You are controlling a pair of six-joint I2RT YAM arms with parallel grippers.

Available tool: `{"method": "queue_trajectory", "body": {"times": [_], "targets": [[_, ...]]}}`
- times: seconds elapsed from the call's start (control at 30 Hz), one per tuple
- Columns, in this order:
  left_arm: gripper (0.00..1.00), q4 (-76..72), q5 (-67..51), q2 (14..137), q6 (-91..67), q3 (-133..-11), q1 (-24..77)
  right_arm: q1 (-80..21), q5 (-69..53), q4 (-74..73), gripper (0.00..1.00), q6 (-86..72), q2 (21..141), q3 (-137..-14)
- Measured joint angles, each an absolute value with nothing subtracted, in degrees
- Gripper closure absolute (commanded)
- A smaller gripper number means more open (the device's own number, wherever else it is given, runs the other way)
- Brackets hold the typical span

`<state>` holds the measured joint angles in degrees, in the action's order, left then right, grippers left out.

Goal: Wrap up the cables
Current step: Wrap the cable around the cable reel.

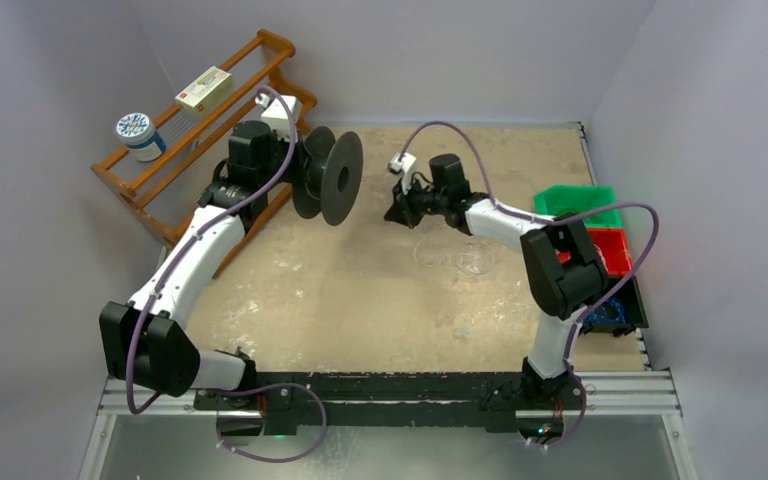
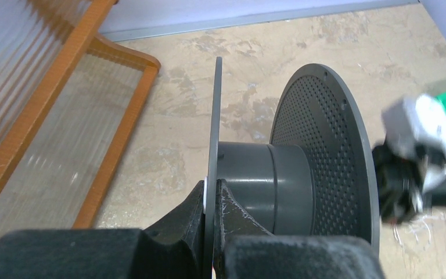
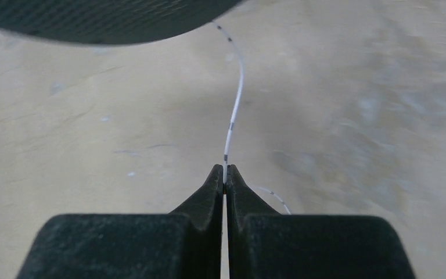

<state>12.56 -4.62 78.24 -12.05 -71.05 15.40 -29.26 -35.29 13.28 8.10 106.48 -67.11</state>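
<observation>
Left gripper (image 2: 212,195) is clamped on the near flange of the spool (image 2: 293,174). The spool looks lifted off the table (image 1: 360,320), axis roughly level, far flange facing the right arm. Right gripper (image 3: 225,177) is pinched tight on the cable (image 3: 236,96). The thin white strand runs from between its tips up toward the spool rim at the top of the right wrist view. I can't tell whether that end is fixed to the hub; the hub looks bare in the left wrist view. More cable lies in faint loose loops on the table near the right gripper.

Step, as I judge it: the very start of winding, strand picked up and no turns on yet. Next I need to bring the strand in between the flanges and round the hub under light tension, with the left arm steadying or turning the spool. Risk: a strand this thin slips out of the pinch or rides over the flange edge.
</observation>
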Motion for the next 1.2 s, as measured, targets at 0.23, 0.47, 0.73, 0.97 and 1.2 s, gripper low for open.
{"method": "queue_trajectory", "body": {"times": [0.23, 0.47, 0.73, 0.97, 1.2], "targets": [[1.00, 15.5, -13.4, 76.8, -10.1, -71.0, 15.4, -20.4, -35.2, 9.8, 1.00, 7.6, 111.0, -76.3], [1.00, 19.7, -17.2, 76.5, -5.2, -71.3, 15.7, -17.9, -43.0, 4.1, 1.00, 6.6, 114.0, -82.8], [1.00, 19.9, -9.3, 76.5, 3.3, -67.2, 22.7, -18.0, -56.9, 2.0, 1.00, 4.0, 111.5, -87.3], [1.00, 17.1, -1.2, 78.3, 6.5, -65.7, 27.0, -18.4, -68.6, 3.9, 1.00, -2.5, 111.3, -89.8], [1.00, 13.2, 6.2, 80.9, 6.6, -65.6, 27.9, -21.5, -74.6, 10.5, 1.00, -9.0, 111.4, -87.3]]}}
